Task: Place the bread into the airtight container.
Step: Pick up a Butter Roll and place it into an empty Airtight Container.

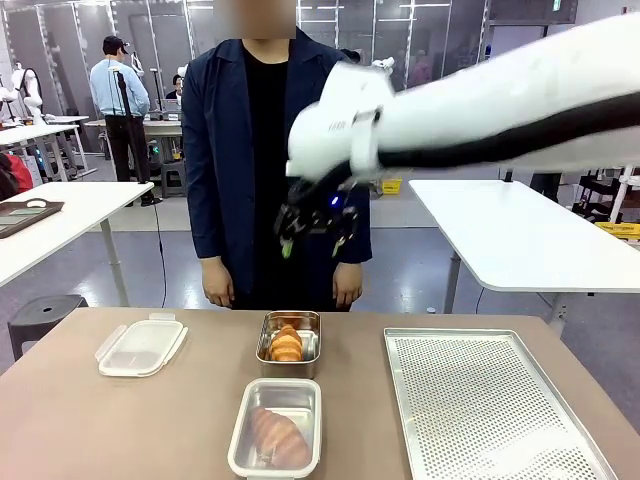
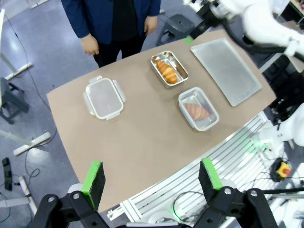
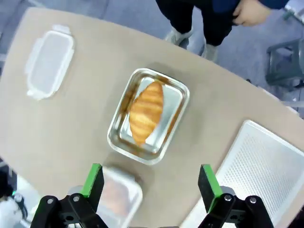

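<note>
Front view: right gripper [image 1: 318,232] high at frame centre, jaws apart and empty, above croissant [image 1: 286,344] in metal tray [image 1: 271,325]; airtight container [image 1: 240,440] at bottom centre already holding bread. Left wrist: left gripper [image 2: 151,176] wide open, high over counter [image 2: 142,137]. Right wrist: croissant centred, untouched. Probably retreat step; next, pull farther away.
</note>
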`<state>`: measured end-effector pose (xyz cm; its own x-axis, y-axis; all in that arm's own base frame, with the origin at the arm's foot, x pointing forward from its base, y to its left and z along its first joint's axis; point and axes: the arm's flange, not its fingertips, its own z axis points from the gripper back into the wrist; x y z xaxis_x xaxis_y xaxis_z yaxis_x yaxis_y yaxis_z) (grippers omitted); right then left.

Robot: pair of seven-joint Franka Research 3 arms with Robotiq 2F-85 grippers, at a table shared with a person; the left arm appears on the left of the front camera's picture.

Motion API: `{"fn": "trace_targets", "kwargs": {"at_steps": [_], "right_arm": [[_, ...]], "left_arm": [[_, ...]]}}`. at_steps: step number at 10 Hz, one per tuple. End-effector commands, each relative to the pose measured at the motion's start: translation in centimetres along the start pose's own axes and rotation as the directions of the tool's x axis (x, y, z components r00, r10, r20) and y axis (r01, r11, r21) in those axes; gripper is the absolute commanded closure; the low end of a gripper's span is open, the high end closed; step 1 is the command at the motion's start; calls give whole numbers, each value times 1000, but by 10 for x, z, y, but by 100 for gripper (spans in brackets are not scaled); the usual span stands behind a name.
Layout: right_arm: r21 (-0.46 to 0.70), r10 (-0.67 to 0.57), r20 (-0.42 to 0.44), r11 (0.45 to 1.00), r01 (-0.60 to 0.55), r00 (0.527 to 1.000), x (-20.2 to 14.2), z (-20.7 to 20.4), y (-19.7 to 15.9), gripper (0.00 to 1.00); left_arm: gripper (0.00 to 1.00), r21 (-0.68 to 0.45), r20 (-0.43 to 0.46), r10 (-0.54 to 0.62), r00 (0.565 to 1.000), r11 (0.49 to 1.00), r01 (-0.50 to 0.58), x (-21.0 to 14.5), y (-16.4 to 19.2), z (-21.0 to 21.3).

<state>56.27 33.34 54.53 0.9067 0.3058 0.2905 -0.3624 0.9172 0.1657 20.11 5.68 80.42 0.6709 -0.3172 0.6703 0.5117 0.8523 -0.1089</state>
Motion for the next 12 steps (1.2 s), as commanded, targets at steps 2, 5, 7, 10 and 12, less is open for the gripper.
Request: {"fn": "trace_targets", "kwargs": {"at_steps": [2, 5, 7, 10, 12], "right_arm": [[20, 97, -14, 995, -97, 995, -57, 99, -33, 0], [-127, 157, 82, 981, -146, 984, -131, 186, -52, 0], [-180, 233, 178, 963, -201, 956, -185, 248, -65, 0], [-155, 189, 264, 976, -152, 946, -239, 311, -89, 0], [-186, 194, 278, 972, -145, 941, -273, 342, -105, 0]], "left_arm": [[0, -9, 5, -6, 1000, 1000, 6, 2, -1, 2], [0, -9, 5, -6, 1000, 1000, 6, 2, -1, 2], [0, -9, 5, -6, 1000, 1000, 6, 2, -1, 2], [0, -9, 5, -6, 1000, 1000, 6, 2, -1, 2], [0, -9, 5, -6, 1000, 1000, 6, 2, -1, 2]]}}
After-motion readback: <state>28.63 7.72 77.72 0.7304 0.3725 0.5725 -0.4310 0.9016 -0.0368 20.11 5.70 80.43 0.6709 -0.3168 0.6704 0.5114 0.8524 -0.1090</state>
